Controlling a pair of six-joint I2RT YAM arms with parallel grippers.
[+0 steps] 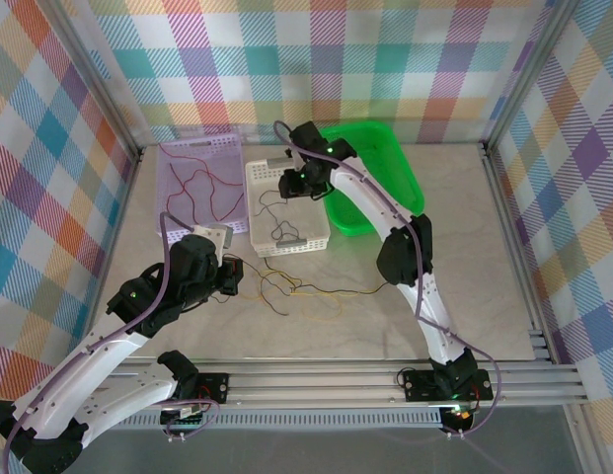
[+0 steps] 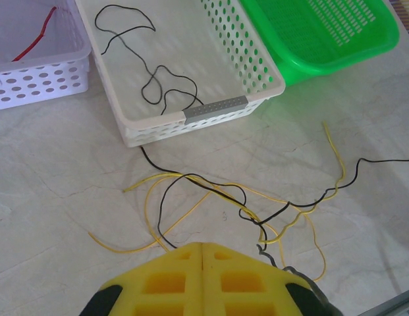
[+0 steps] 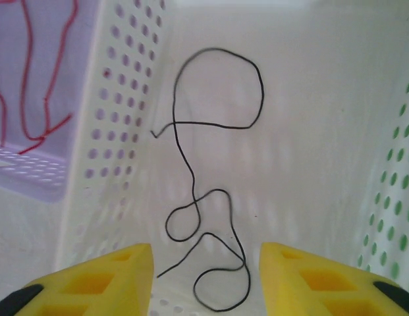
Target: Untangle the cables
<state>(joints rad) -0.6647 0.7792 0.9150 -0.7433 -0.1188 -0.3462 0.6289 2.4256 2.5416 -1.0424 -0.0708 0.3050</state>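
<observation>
- My left fingers (image 2: pixel 171 276), closed: the cable tangle (image 2: pixel 257 217) lies just ahead, running crosswise.
- My right fingers (image 3: pixel 118 270), apart, hang farther off over the white basket (image 3: pixel 118 99).

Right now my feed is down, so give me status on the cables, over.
Left gripper shut by the yellow-black tangle on the table. Right gripper open over the white basket, black cable loose inside. Red cables in the lilac basket.

No text, brand, number or sign can be read anywhere. The grey strip (image 2: pixel 216 108) on the near wall of the white basket (image 2: pixel 151 130) carries no legible print, just rows of small holes.
</observation>
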